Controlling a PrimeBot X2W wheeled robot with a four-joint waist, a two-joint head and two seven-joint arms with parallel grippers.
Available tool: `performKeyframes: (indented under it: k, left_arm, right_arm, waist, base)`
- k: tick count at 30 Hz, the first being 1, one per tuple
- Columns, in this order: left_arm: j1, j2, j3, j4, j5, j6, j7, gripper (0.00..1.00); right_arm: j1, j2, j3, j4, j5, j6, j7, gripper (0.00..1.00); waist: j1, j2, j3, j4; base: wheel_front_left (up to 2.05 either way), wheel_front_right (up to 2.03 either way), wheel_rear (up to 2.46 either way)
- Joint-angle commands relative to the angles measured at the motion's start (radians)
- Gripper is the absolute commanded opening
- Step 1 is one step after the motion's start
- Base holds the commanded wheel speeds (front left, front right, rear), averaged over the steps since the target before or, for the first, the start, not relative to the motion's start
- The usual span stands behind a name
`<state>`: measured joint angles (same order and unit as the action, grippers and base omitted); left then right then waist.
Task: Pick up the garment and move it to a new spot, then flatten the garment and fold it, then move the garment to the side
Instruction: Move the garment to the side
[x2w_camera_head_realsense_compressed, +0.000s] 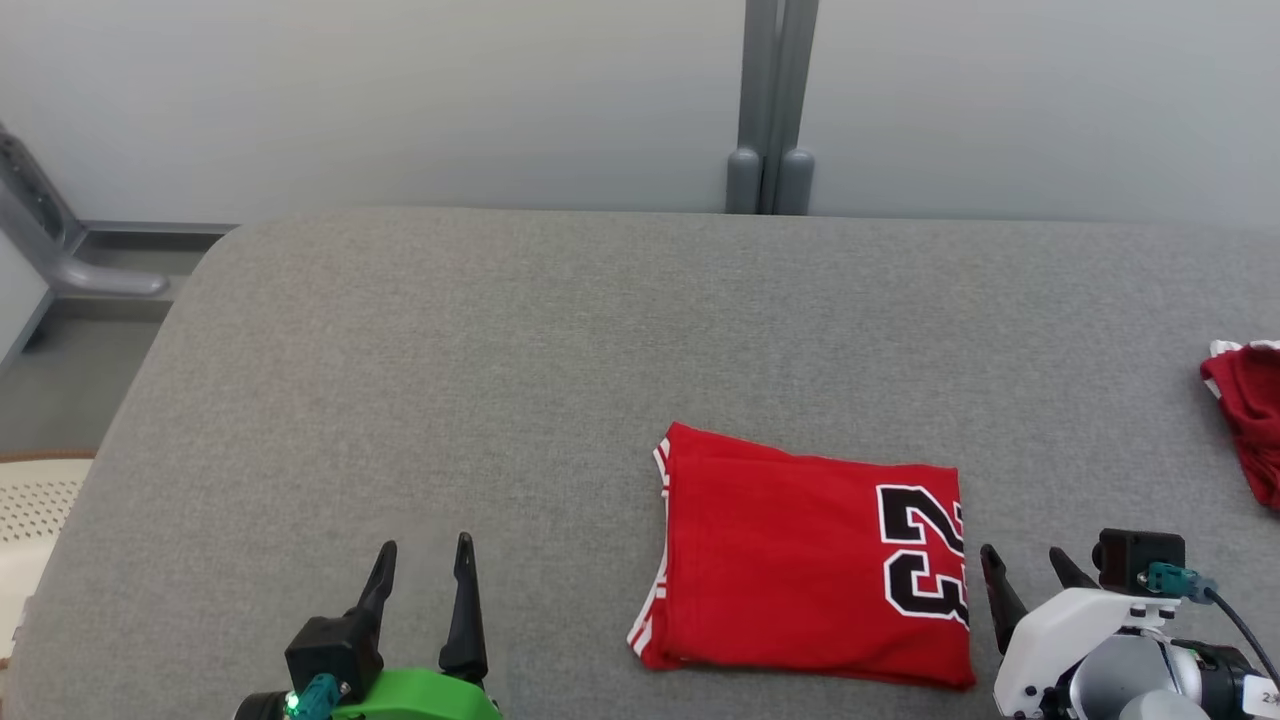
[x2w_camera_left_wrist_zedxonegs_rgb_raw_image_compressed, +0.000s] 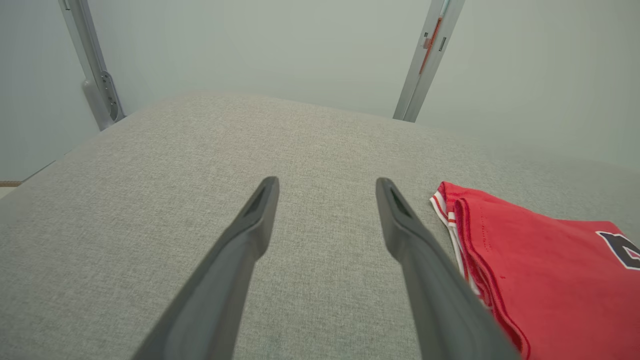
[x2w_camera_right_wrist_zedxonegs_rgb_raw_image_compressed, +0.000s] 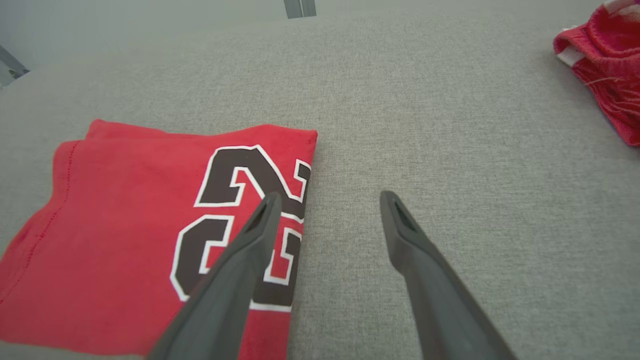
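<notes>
Folded red garment (x2w_camera_head_realsense_compressed: 800, 570) lying on a grey padded table (x2w_camera_head_realsense_compressed: 450, 350), waiting to be moved aside.

I am judging the fold as done: the garment is sitting as a neat rectangle near my edge of the table, with a black number 23 showing. What seems to be remaining is moving it to the side. My left gripper (x2w_camera_head_realsense_compressed: 425, 545) is hovering well apart on its left, fingers spread and holding nothing. My right gripper (x2w_camera_head_realsense_compressed: 1023, 555) is hovering just beside its right edge, likewise spread and empty. I am counting one folded garment, two grippers, one table, and one crumpled red cloth (x2w_camera_head_realsense_compressed: 1250, 420) at far right, possibly another garment, though the frame edge is cutting it off.
</notes>
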<state>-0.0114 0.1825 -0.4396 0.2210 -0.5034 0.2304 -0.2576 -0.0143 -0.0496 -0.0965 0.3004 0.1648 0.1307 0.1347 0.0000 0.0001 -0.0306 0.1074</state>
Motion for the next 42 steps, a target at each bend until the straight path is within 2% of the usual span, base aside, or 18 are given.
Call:
performKeyframes:
  k: [1,7,12,13,14,15,16,18,21,25,36,42]
  left_arm:
    - [-0.015,0.010,0.002,-0.005,0.005,0.002,-0.002,1.00]
    - [-0.014,0.019,0.004,-0.015,0.005,0.009,0.004,1.00]
    - [-0.008,0.029,0.005,-0.021,0.004,0.013,0.005,1.00]
    - [-0.007,0.031,0.005,-0.023,0.004,0.014,0.005,1.00]
    - [-0.005,0.033,0.005,-0.024,0.004,0.014,0.005,1.00]
    - [-0.004,0.035,0.004,-0.026,0.005,0.016,0.006,1.00]
    - [-0.003,0.036,0.003,-0.028,0.006,0.017,0.007,1.00]
    - [-0.004,0.038,-0.001,-0.032,0.009,0.017,0.009,1.00]
    - [-0.003,0.040,-0.004,-0.039,0.010,0.020,0.014,1.00]
    - [-0.001,0.041,-0.008,-0.050,0.011,0.021,0.013,1.00]
    - [-0.059,0.033,-0.026,-0.074,0.028,0.017,0.018,1.00]
    - [-0.119,0.046,-0.042,-0.068,0.049,0.001,0.034,1.00]
  right_arm:
    - [-0.018,-0.002,-0.008,0.025,0.009,0.000,0.010,1.00]
    - [-0.066,-0.002,-0.016,0.151,0.041,0.000,0.024,1.00]
    - [-0.095,-0.002,0.000,0.226,0.044,0.000,0.014,1.00]
    - [-0.101,-0.001,0.009,0.239,0.047,0.000,0.013,0.83]
    - [-0.107,0.000,0.016,0.252,0.048,0.000,0.010,0.46]
    - [-0.111,0.000,0.025,0.261,0.047,0.000,0.007,0.38]
    - [-0.117,0.000,0.034,0.272,0.047,0.000,0.004,0.23]
    - [-0.129,0.000,0.049,0.287,0.046,0.000,-0.003,0.00]
    - [-0.160,-0.003,0.049,0.291,0.031,0.000,-0.032,0.00]
    - [-0.196,-0.004,0.035,0.278,0.010,-0.001,-0.063,0.00]
    - [-0.279,-0.017,-0.080,0.152,-0.088,-0.001,-0.040,0.00]
    - [-0.316,-0.014,-0.107,0.099,-0.093,-0.001,-0.032,0.00]
  waist:
    - [0.0000,-0.0001,0.027,0.039]
    - [0.0000,-0.0001,0.057,0.098]
    - [0.0000,-0.0001,0.066,0.116]
    - [0.0000,-0.0001,0.067,0.116]
    - [0.0000,-0.0001,0.068,0.115]
    - [0.0000,-0.0001,0.068,0.113]
    - [0.0000,-0.0001,0.069,0.108]
    - [0.0000,-0.0001,0.070,0.095]
    - [0.0000,-0.0001,0.076,0.063]
    - [0.0000,-0.0001,0.086,-0.013]
    - [0.0000,-0.0001,0.180,-0.346]
    - [0.0000,-0.0001,0.227,-0.481]
  base:
    - [0.00,0.00,0.00]
    - [0.00,0.00,0.00]
    - [0.00,0.00,0.00]
    - [0.00,0.00,0.00]
    - [0.00,0.00,0.00]
    - [0.00,0.00,0.00]
    - [0.00,0.00,0.00]
    - [0.00,0.00,0.00]
    - [0.00,0.00,0.00]
    - [0.00,0.00,0.00]
    - [0.00,0.00,0.00]
    - [0.00,0.00,0.00]
